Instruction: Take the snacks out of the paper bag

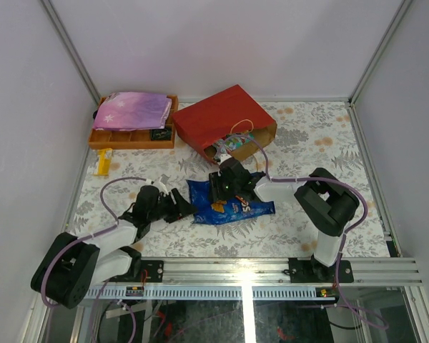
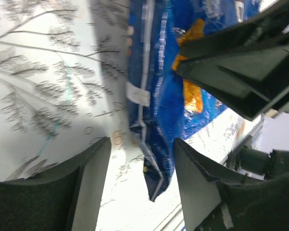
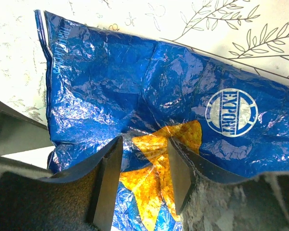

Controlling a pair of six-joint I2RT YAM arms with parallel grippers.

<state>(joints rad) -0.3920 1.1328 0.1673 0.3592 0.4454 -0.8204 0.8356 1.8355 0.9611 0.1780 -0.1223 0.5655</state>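
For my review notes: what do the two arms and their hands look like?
Both arms are alike: the left arm and right arm have bulky black joint housings joined by white links. A thin lavender cable loops along each. The left hand and right hand are black, with two flat, wedge-shaped dark fingers. No markings are legible.

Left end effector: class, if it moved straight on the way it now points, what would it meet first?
The blue Doritos bag; its near edge lies between the fingers of the left end effector, though exact depth is unclear.
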